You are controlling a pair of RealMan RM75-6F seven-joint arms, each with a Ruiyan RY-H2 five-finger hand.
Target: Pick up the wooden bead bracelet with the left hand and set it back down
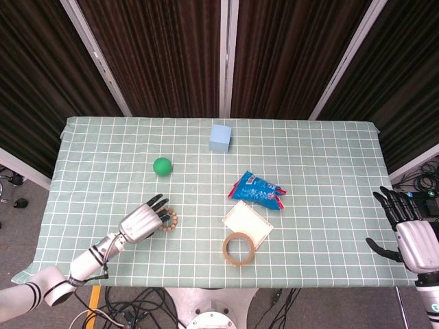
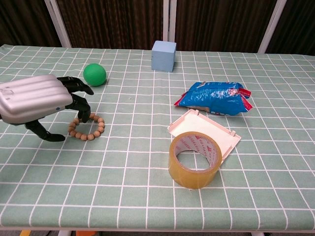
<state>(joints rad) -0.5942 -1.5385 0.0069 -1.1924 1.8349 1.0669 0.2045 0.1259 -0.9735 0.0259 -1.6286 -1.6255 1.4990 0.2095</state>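
Observation:
The wooden bead bracelet [image 2: 92,130] lies flat on the checked cloth, front left; in the head view only its right part [image 1: 172,219] shows past the fingers. My left hand [image 2: 37,104] [image 1: 144,221] hovers over the bracelet's left side, fingers apart and curved downward, with fingertips above the ring's far-left beads. Nothing is held in it. My right hand [image 1: 410,236] stays beyond the table's right edge, fingers spread and empty; the chest view does not show it.
A green ball [image 2: 94,74] sits just behind the left hand. A blue cube [image 2: 164,55] stands at the back. A blue snack bag [image 2: 214,97], a white lid [image 2: 204,132] and a roll of tape [image 2: 194,159] lie to the right.

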